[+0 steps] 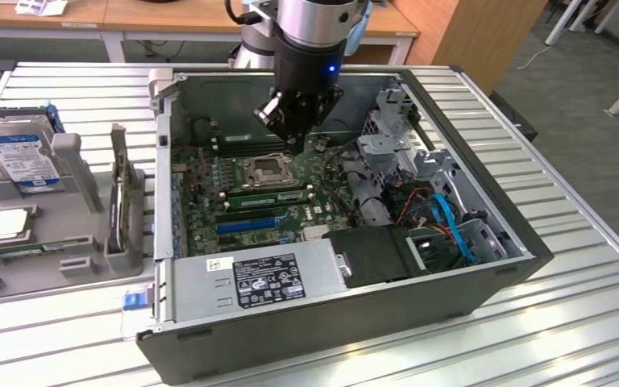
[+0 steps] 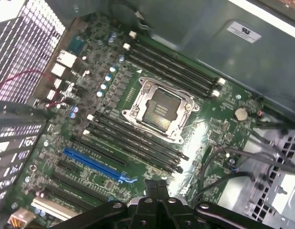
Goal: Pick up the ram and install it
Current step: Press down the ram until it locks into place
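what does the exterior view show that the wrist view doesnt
Exterior view alone: the hard drive and processor chip in the grey holder at that view's left, plus the power supply. Wrist view alone: the blue expansion slot close up. Both: the shut gripper above the motherboard and its empty CPU socket.

The computer case (image 1: 438,266) lies open on the table (image 1: 600,266) — a parts holder (image 1: 30,266) at the exterior view's left.
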Tool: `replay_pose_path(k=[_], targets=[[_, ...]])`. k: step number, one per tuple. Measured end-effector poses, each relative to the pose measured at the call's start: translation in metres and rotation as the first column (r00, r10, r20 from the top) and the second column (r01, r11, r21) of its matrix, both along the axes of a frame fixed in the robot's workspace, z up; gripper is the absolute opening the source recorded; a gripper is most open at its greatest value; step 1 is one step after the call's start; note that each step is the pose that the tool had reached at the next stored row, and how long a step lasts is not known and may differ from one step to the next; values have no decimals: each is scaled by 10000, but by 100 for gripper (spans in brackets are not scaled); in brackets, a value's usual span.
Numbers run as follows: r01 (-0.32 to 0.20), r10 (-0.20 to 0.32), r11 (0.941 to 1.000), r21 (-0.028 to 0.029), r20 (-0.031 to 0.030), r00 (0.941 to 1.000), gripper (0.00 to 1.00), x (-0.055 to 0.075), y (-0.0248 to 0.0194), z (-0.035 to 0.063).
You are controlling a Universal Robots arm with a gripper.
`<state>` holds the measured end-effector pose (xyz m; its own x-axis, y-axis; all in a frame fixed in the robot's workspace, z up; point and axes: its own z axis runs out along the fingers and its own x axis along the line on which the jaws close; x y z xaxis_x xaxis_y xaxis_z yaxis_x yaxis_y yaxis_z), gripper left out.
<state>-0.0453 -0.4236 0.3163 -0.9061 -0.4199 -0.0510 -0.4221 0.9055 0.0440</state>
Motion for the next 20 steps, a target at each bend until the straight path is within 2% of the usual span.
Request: replay_pose_path(k=[4, 8, 13, 20], targets=[[539, -539, 9985, -1, 0, 9985, 10, -8, 0, -5], [1106, -1106, 9939, -1, 0, 9939, 10, -14, 0, -10], [1756, -1756, 9845, -1, 0, 9845, 10, -26, 0, -16], [2394, -2394, 9709, 0, 0, 9709, 10, -74, 2, -22]])
